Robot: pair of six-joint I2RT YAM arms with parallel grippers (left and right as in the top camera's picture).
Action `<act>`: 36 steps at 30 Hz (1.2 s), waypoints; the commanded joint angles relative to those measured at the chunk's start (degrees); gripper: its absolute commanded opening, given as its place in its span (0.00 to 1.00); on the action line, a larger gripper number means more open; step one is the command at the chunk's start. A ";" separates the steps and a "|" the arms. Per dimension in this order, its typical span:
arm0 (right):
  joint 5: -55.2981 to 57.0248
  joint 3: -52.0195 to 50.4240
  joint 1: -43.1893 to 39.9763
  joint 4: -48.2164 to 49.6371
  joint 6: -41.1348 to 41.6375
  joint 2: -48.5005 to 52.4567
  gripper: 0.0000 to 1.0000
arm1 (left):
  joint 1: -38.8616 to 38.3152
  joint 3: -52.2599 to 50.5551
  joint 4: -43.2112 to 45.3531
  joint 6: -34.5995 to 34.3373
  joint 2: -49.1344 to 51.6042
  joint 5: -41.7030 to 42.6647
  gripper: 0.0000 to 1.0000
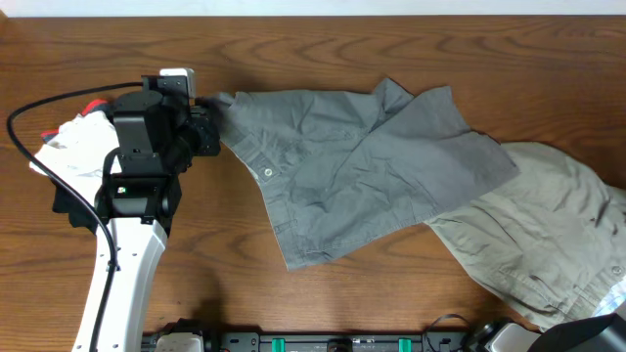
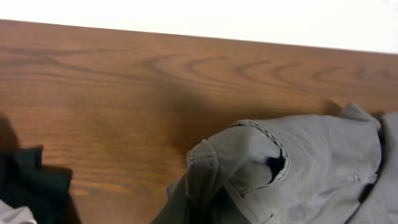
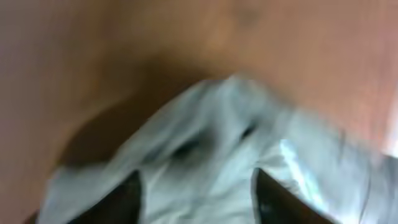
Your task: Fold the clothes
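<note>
Smooth wood-grain tabletop [image 1: 391, 39], so the wrinkled cotton grey shorts [image 1: 362, 166], lifted at the left corner with their right edge lapping the crumpled beige garment [image 1: 548, 225], could drag it along or bunch if pulled. Left tool [image 1: 207, 129] is clamped on the shorts' left waistband corner; small bite on a thick seam, may slip. Right tool [image 3: 198, 186], beyond the shorts' lower right, fingers apart over pale cloth; blurred, contact unclear.

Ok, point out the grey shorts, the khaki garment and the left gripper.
grey shorts [image 1: 362, 166], overhead view, middle of the fabric.
khaki garment [image 1: 553, 220], overhead view, middle of its spread.
left gripper [image 1: 217, 125], overhead view, fingertips at the shorts' waistband corner.
</note>
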 commanded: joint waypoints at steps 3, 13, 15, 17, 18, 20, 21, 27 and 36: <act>-10.80 0.50 5.27 2.43 -12.15 -1.53 0.63 | 0.22 0.57 -1.16 0.52 0.11 -0.94 0.16; -18.14 -2.40 19.67 -1.70 -27.15 1.20 0.66 | 0.22 0.57 -1.29 0.52 0.87 -0.94 0.17; -13.94 -5.07 21.81 0.90 -27.15 3.10 0.72 | 0.22 0.57 -1.25 0.52 0.87 -0.92 0.17; -9.09 -7.39 22.77 3.61 -27.04 5.25 0.74 | 0.22 0.57 -1.27 0.52 0.87 -0.92 0.17; -7.23 -8.13 22.84 4.92 -26.40 6.36 0.75 | 0.22 0.57 -1.29 0.52 0.87 -0.92 0.17; -4.09 -8.70 22.62 7.26 -24.22 9.20 0.75 | 0.20 0.57 -1.29 0.52 0.87 -0.92 0.17; -3.19 -8.68 22.43 7.82 -23.34 10.36 0.75 | 0.20 0.57 -1.31 0.52 0.87 -0.92 0.17; -0.35 -8.70 21.29 7.13 -17.66 16.09 0.67 | 0.22 0.57 -1.36 0.52 0.87 -0.92 0.17; -2.80 -8.74 21.44 8.76 -18.80 24.94 0.78 | 0.22 0.57 -1.36 0.52 0.87 -0.92 0.17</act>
